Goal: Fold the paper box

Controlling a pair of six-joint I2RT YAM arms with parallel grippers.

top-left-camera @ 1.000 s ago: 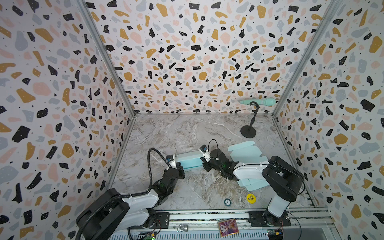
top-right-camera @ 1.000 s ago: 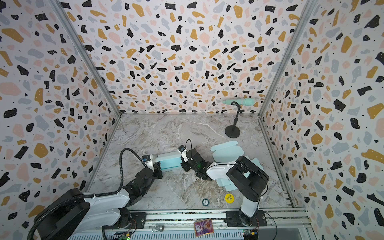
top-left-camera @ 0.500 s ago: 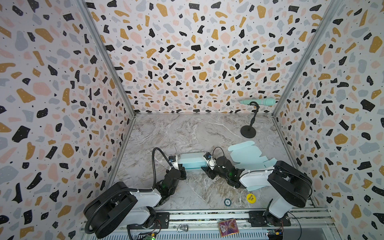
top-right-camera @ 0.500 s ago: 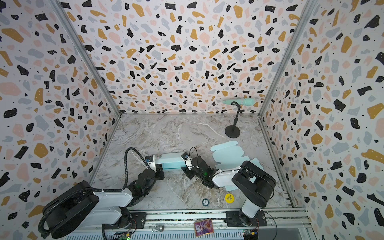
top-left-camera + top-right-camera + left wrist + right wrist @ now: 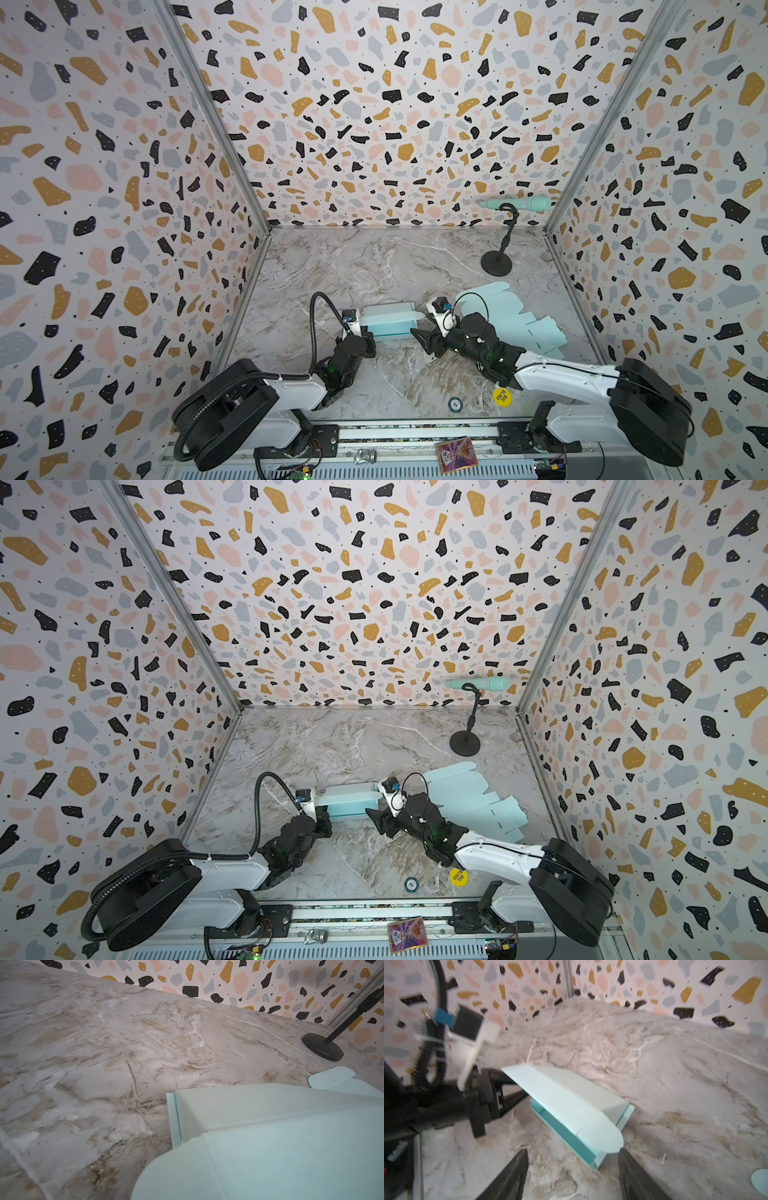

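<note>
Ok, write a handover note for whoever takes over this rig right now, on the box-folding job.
Left gripper: shut, apparently pinching the left end of the paper box.
Right gripper: open at the box's right end, holding nothing.
Things: the box sits on the table, mid-front; flat blanks lie to its right.
Done: walls are up and the lid is folded over.
Left: the lid gapes along the front; press it down and tuck its rounded flap, probably with the right gripper.

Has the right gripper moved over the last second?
Yes. The right gripper has drawn back to the right, nearer the yellow sticker, and its jaws now stand open.
</note>
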